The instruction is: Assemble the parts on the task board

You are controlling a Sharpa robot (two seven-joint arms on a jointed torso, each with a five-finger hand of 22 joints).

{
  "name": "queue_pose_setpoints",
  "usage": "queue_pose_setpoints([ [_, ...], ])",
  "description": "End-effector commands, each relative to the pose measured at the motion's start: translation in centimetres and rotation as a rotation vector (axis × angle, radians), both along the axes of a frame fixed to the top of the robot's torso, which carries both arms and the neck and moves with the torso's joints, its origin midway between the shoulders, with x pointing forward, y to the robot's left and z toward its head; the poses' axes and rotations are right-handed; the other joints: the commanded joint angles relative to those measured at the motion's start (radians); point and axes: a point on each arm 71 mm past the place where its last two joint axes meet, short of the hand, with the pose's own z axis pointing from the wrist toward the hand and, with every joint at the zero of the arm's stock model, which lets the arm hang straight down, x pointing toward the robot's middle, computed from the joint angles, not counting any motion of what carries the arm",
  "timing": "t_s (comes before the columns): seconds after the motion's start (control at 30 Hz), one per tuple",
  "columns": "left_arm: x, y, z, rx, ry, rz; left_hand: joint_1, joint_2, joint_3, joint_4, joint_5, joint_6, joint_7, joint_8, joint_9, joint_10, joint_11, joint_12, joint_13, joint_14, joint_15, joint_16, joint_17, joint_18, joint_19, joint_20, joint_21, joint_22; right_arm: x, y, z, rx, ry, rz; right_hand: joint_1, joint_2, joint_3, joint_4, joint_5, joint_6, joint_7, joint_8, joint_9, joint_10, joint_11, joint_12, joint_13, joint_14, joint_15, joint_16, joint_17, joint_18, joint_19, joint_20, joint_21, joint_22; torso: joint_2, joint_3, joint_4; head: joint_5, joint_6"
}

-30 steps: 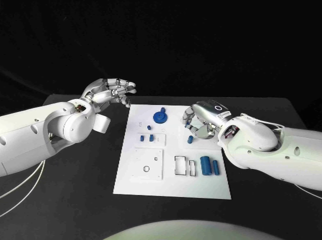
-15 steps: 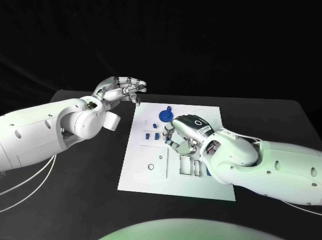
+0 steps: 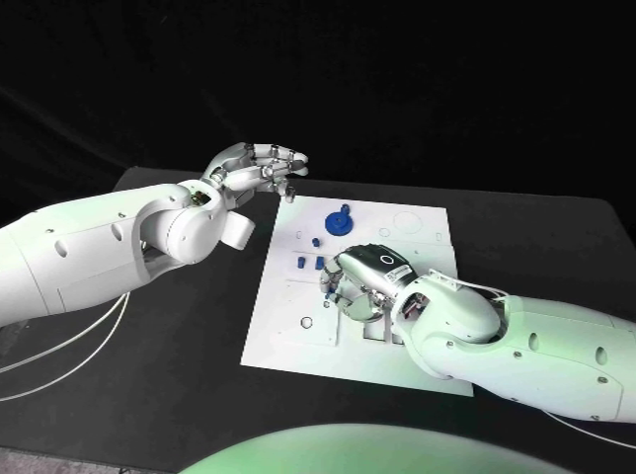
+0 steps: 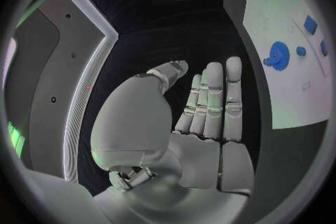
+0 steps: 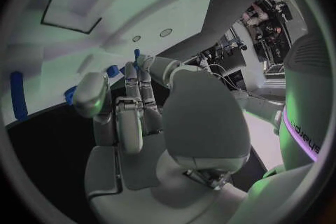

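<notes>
The white task board (image 3: 408, 219) lies in the middle of the black table. A blue gear (image 3: 341, 223) stands near its far edge, and small blue pieces (image 3: 304, 263) lie left of centre. My right hand (image 3: 357, 287) hovers low over the board's middle, fingers curled in toward the thumb, with nothing between them. In the right wrist view its fingertips (image 5: 138, 63) reach close to small blue pieces (image 5: 112, 70), and a long blue piece (image 5: 19, 102) lies off to one side. My left hand (image 3: 260, 170) is raised beyond the board's far left corner, empty. The gear (image 4: 279, 56) appears beside that hand's fingers (image 4: 213, 102).
Recessed frames (image 5: 69, 14) and small holes (image 5: 166, 33) mark the board. A square panel with a ring-shaped hole (image 3: 307, 323) lies at the board's near left. Bare black table (image 3: 176, 346) surrounds the board on all sides.
My right hand has moved from the board's right side to its middle, now covering the frames and long blue pieces. The camera has shifted. My left hand stays raised.
</notes>
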Motion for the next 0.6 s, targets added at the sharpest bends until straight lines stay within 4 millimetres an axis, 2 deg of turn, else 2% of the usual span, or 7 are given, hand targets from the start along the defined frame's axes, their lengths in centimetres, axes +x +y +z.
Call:
queue_pose_setpoints([
  [0.03,-0.08,-0.38,0.07,-0.01,0.001,-0.023,-0.008,0.002,-0.011,0.003,0.003,-0.009,0.003,0.008,0.0,-0.01,0.0,0.006,-0.001,-0.007,0.004,-0.002,-0.003,0.011,0.009,0.001,-0.008,-0.003,-0.03,0.09,-0.39,-0.006,0.005,0.017,0.001,0.008,0.008,0.0,0.0,0.0,0.001,-0.003,0.001,0.054,-0.046,0.0,0.026,0.084,-0.005,0.005,0.169,-0.007,-0.004,-0.005,-0.006,-0.001,0.0,0.0007,-0.0002,0.009,-0.006],
  [0.27,0.04,-0.26,0.03,-0.008,0.001,-0.02,-0.011,0.001,-0.014,0.006,0.001,-0.01,0.003,0.01,0.0,-0.011,0.001,0.007,-0.002,-0.007,0.005,-0.001,-0.004,0.011,0.01,0.002,-0.01,-0.004,0.04,-0.01,-0.8,-0.003,0.009,0.015,0.0,0.009,0.009,0.0,0.0,0.0,0.001,-0.004,0.002,0.054,-0.045,-0.001,0.027,0.084,-0.005,0.005,0.17,-0.007,-0.005,-0.005,-0.007,-0.002,0.0,-0.0001,-0.0006,0.018,-0.015],
  [0.6,0.07,-0.19,0.0,-0.006,0.004,-0.02,-0.011,0.001,-0.014,0.006,0.001,-0.01,0.003,0.01,0.0,-0.011,0.001,0.007,-0.002,-0.007,0.005,-0.001,-0.004,0.011,0.01,0.002,-0.01,-0.004,-0.12,0.07,-1.37,-0.014,0.026,0.02,0.0,0.009,0.01,-0.001,-0.001,-0.001,0.001,-0.004,0.003,0.054,-0.045,-0.002,0.027,0.084,-0.005,0.006,0.171,-0.007,-0.005,-0.005,-0.006,-0.001,0.0,-0.0008,-0.0002,0.024,-0.02],
])
